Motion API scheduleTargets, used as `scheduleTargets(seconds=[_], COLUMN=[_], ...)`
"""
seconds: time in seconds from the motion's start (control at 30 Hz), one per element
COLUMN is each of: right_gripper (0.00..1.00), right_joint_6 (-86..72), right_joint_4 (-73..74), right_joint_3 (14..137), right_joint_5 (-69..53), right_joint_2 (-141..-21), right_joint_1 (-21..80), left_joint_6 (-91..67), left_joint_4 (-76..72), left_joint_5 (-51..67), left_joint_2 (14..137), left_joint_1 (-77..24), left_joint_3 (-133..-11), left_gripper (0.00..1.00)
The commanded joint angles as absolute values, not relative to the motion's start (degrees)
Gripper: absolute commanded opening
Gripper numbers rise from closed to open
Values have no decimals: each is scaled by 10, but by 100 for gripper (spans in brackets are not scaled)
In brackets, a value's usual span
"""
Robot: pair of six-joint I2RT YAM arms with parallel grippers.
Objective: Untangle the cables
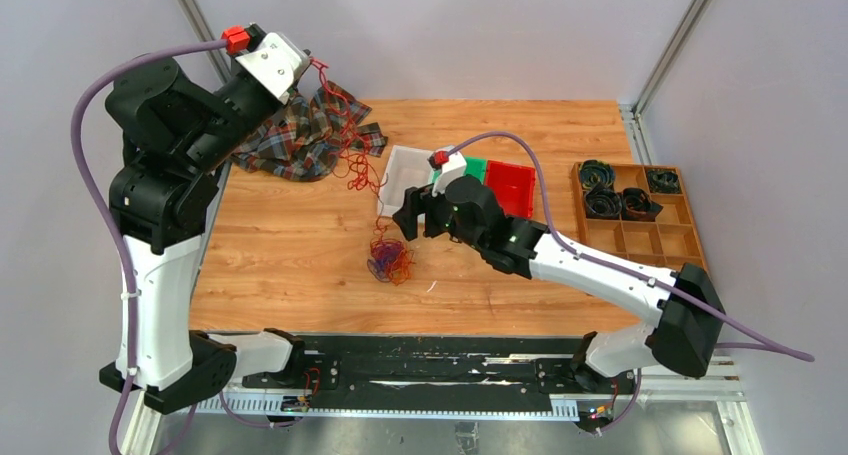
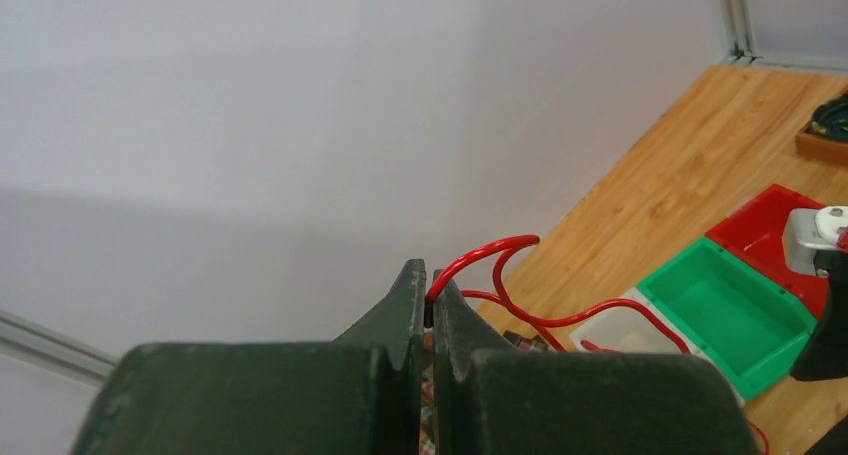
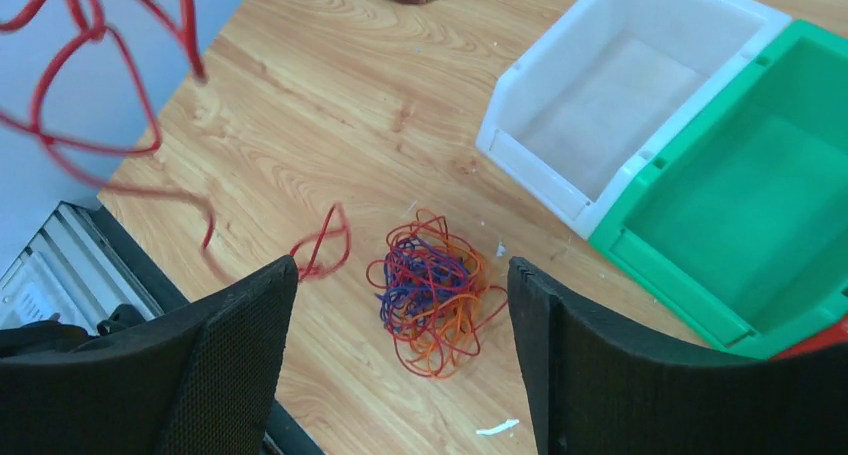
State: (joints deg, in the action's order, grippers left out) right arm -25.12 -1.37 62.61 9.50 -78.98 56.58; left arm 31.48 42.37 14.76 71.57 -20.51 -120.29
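Loose red, orange and purple cable tangle lies directly beneath the empty, wide-open right gripper. Far left, the left gripper pinches a thin red cable

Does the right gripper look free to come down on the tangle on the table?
Probably yes: the right gripper is open above the tangle, nothing between them; only a dangling red cable hangs close by.

Note the cables: a mix of red, orange and purple, with one plain red cable. Your worktop shows honey-brown wood grain. The cloth is plaid in dark green, red and white. The bins are white, green and red. The tray is brown and its coils black.
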Motion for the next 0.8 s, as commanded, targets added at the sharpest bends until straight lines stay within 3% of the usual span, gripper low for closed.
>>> scheduleTargets(seconds=[0.0, 0.3, 0.67, 0.77], right_gripper=[78, 76, 78, 67], right_joint_6=[-207, -162, -173, -165], right_joint_4=[-151, -227, -268, -257], right_joint_3=[576, 612, 682, 703], right_joint_5=[58, -126, -159, -138], right_joint_2=[-775, -828, -902, -923], right_joint_1=[575, 587, 595, 595], left_joint_6=[302, 311, 313, 315], left_joint_4=[420, 427, 428, 427], left_joint_5=[158, 158, 160, 160], left_joint_2=[704, 695, 698, 697], left_joint_1=[-210, -210, -211, -211], left_joint_3=[-1201, -1198, -1207, -1206], left_gripper=[0, 0, 0, 0])
